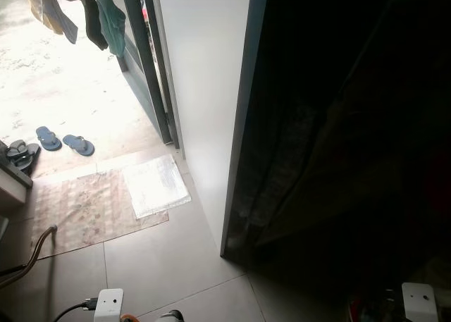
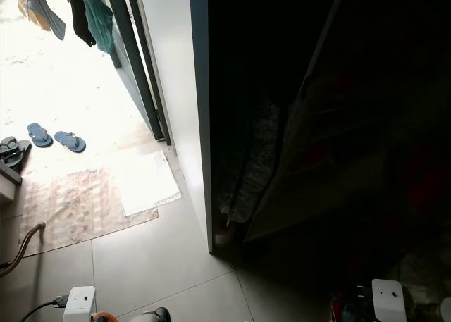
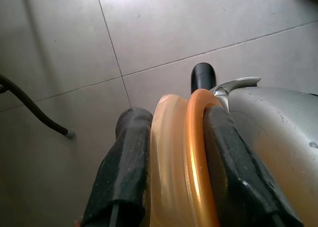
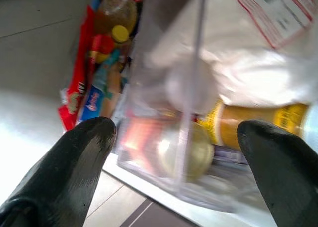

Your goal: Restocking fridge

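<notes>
Clamped between the left tool's (image 3: 169, 162) two black fingers, an orange-rimmed translucent lid or container (image 3: 181, 157) is hanging low over the tiled floor (image 3: 149, 33); held only by its edge, it is risking a slip. Right tool (image 4: 174, 137) is standing with fingers apart, facing a clear bin of groceries (image 4: 198, 113). Farther ahead, the fridge door (image 1: 211, 110) is standing open onto a dark interior (image 1: 338, 139), where poor light is inviting a misplaced item.
</notes>
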`<state>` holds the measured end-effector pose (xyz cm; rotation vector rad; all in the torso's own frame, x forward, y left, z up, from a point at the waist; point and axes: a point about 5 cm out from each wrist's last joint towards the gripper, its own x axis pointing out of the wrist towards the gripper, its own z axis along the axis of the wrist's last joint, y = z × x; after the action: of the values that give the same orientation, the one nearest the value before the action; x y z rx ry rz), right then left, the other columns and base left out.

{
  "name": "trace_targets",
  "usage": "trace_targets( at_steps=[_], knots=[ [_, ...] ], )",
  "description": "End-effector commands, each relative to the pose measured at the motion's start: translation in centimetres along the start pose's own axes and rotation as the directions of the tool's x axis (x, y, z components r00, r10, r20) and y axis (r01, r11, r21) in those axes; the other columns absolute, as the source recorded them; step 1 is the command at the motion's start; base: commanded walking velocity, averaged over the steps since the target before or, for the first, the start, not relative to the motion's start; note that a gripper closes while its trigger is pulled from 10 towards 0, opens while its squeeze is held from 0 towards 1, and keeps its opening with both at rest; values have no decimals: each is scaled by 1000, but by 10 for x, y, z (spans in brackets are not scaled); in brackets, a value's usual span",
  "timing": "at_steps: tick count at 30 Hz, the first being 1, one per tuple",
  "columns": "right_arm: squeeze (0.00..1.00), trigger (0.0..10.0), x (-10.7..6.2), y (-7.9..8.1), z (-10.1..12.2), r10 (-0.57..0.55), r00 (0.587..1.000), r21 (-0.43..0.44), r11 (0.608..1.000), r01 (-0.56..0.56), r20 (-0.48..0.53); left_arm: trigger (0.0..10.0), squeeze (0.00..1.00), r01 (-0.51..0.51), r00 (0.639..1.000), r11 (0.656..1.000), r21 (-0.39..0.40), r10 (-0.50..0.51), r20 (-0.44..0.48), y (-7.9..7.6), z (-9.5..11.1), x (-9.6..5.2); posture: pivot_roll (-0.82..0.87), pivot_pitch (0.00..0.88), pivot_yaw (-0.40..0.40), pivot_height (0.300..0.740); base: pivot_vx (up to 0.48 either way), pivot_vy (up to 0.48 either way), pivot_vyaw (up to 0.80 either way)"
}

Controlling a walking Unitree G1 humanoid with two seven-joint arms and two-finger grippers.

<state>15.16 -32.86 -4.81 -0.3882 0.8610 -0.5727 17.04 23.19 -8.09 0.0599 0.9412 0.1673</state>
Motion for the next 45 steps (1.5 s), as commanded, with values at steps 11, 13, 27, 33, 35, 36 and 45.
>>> trace_targets(
  at_steps=[11,13,27,33,35,36,45],
  knots=[
    [0,10000,-13,59,16,234,971,93,967,-238,55,10000,0,40,999,999,-18,-40,-3,-8,-2,0,-47,172,-42,740,0,0,0],
    [0,10000,-16,69,17,298,954,101,948,-301,47,10000,0,39,999,999,-15,-39,-3,-8,-2,0,-50,173,-44,740,0,0,0],
    [0,10000,-44,118,-11,570,816,116,820,-560,-96,10000,0,10,1000,999,39,-9,-25,-6,-7,-1,-49,187,-46,740,0,0,0],
    [0,10000,-46,115,-23,570,811,125,821,-557,-129,10000,0,11,999,999,45,-10,-31,-6,-9,-1,-55,190,-44,740,0,-172,0],
    [0,10000,-46,114,-23,567,813,126,823,-554,-131,10000,0,12,999,999,46,-10,-31,-6,-9,-1,-55,189,-45,740,0,-262,0],
    [0,10000,-45,113,-24,564,815,125,825,-551,-132,10000,0,13,999,999,46,-12,-32,-6,-9,-1,-55,189,-45,740,0,-270,0],
    [0,10000,-43,109,-25,554,822,125,832,-541,-132,10000,0,16,999,999,50,-15,-32,-7,-9,-1,-57,187,-45,740,0,-299,0]
  ],
)
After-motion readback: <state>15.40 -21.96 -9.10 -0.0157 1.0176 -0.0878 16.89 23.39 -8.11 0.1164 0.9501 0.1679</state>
